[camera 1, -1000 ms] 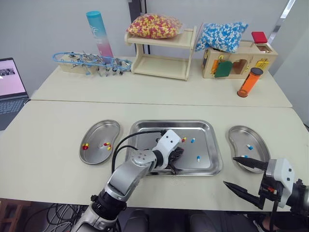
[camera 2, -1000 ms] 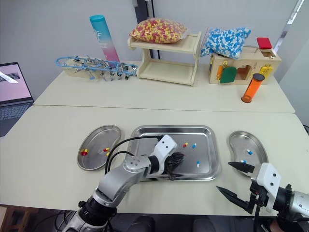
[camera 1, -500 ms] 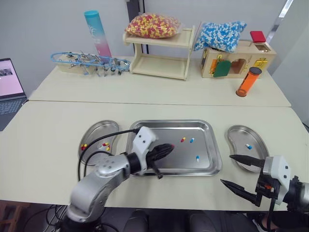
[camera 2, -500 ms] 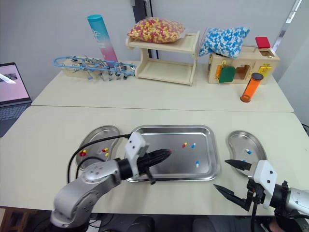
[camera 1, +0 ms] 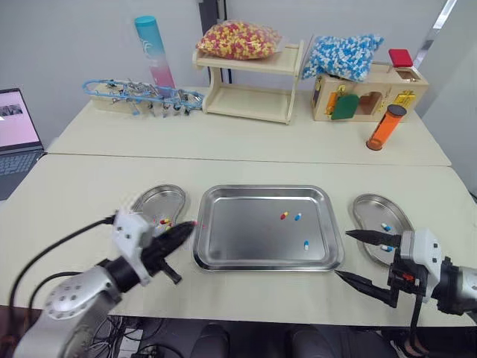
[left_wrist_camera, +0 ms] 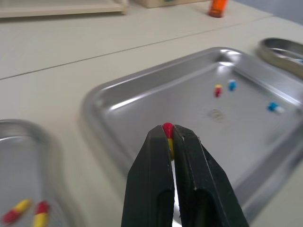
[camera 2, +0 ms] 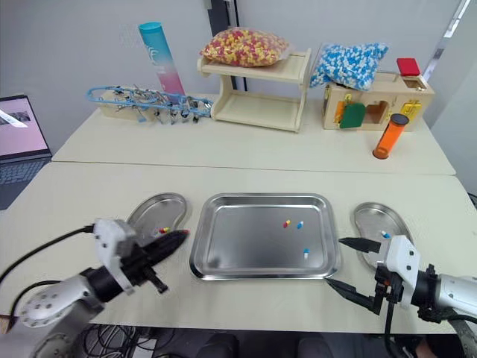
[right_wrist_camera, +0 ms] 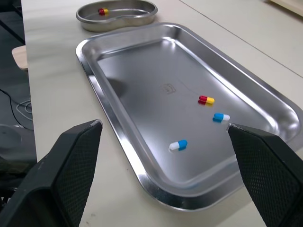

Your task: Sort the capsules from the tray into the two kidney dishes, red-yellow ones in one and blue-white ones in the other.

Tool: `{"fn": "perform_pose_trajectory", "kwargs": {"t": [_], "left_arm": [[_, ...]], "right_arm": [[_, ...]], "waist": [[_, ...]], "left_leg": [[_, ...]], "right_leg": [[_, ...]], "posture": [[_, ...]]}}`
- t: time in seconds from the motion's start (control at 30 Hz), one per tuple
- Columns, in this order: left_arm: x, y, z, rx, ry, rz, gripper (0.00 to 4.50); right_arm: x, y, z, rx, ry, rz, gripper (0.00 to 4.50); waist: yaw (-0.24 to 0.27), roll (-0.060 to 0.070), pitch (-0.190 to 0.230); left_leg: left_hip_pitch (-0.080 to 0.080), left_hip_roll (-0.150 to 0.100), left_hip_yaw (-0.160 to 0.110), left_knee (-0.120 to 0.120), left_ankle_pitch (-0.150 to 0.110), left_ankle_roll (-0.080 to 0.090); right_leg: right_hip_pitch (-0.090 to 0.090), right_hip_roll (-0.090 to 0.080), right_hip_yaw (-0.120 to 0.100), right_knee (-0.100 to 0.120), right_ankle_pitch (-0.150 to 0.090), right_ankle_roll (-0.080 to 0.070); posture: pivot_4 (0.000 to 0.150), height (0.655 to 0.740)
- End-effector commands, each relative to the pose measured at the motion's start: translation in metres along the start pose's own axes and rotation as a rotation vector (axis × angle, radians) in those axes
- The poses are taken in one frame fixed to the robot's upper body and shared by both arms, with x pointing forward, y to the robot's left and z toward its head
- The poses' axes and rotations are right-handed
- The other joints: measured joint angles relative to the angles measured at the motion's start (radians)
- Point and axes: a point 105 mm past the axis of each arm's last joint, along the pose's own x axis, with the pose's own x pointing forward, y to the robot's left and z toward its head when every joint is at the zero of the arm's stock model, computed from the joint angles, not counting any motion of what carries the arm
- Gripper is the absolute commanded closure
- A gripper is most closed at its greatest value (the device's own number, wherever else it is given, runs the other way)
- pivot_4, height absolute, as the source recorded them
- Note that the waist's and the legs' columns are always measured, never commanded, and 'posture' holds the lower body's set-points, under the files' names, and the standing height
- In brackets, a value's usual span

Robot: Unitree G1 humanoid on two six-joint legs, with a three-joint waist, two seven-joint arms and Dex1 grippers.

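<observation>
My left gripper [camera 1: 188, 227] is shut on a red-yellow capsule [left_wrist_camera: 167, 128], which shows between its tips. It hangs just left of the steel tray's [camera 1: 238, 235] left rim, beside the left kidney dish [camera 1: 160, 200]. That dish holds red-yellow capsules [camera 1: 164, 221] and is partly hidden by the gripper. In the tray lie one red-yellow capsule [camera 1: 284, 215] and two blue-white capsules [camera 1: 297, 217]. The right kidney dish [camera 1: 370, 206] holds blue-white capsules [camera 1: 385, 227]. My right gripper [camera 1: 343, 254] stands open by the tray's front right corner, holding nothing.
On the back table stand a wooden shelf [camera 1: 250, 93] with a bag of red-yellow capsules [camera 1: 238, 39], a bag of blue-white capsules [camera 1: 343, 54] on a wooden box, an orange tube [camera 1: 385, 127], a teal-pink cylinder [camera 1: 153, 51] and an instrument rack [camera 1: 138, 97]. A laptop [camera 1: 16, 119] sits far left.
My left gripper has drawn back from inside the tray to its left rim, carrying the red-yellow capsule. My right gripper has edged closer to the tray's front right corner.
</observation>
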Motion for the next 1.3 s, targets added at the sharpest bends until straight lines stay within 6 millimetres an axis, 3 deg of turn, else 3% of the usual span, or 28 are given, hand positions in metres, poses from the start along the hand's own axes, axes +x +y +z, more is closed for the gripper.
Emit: {"fn": "perform_pose_trajectory", "kwargs": {"t": [0.03,0.2,0.37,0.67,0.8,1.07,1.3], "left_arm": [[-0.011,0.022,0.006,0.003,-0.019,0.085,4.47],[-0.024,0.056,-0.014,-0.013,0.048,0.182,4.47],[-0.017,0.078,-0.025,-0.002,0.075,0.239,4.47],[-0.001,0.087,-0.026,0.02,0.058,0.249,4.47],[0.003,0.08,-0.016,0.014,0.045,0.229,3.45],[0.003,0.074,0.004,0.079,0.024,0.247,0.95],[-0.01,0.073,0.023,0.096,-0.036,0.258,0.95]], "right_arm": [[0.005,0.002,0.012,-0.033,-0.029,0.056,0.0],[0.017,0.008,0.024,-0.071,-0.06,0.155,0.0],[0.029,0.014,0.037,-0.094,-0.104,0.227,0.0],[0.031,0.011,0.044,-0.109,-0.121,0.242,0.0],[0.031,0.013,0.044,-0.105,-0.121,0.24,0.0],[0.031,0.012,0.043,-0.1,-0.118,0.233,0.0],[0.032,0.01,0.043,-0.111,-0.121,0.214,0.0]], "waist": [[0.001,0.0,0.0],[0.0,0.0,0.0],[0.001,-0.001,0.001],[0.001,-0.002,0.001],[-0.002,-0.002,0.001],[-0.001,-0.002,0.001],[-0.002,-0.002,0.001]], "left_leg": [[0.0,0.0,0.0,0.0,0.0,0.0],[0.0,0.0,0.0,0.0,0.0,0.0],[-0.001,0.0,-0.001,0.0,0.0,0.0],[-0.003,0.0,-0.001,0.0,0.0,0.0],[-0.003,0.0,-0.001,0.0,0.0,0.0],[-0.003,0.0,-0.001,0.0,0.0,0.0],[-0.003,0.0,-0.001,0.0,0.0,0.0]], "right_leg": [[0.0,0.0,0.0,0.0,0.0,0.0],[0.0,0.0,0.0,0.0,0.0,0.0],[-0.001,0.0,-0.001,0.0,0.0,0.0],[-0.004,0.0,-0.001,0.0,0.0,0.0],[-0.004,0.0,-0.001,0.001,0.0,0.0],[-0.004,0.0,-0.001,0.001,0.0,0.0],[-0.004,0.0,0.0,0.001,0.0,0.0]], "posture": [[0.15,0.74],[0.15,0.74],[0.15,0.74],[0.15,0.74],[0.15,0.74],[0.15,0.74],[0.15,0.74]]}}
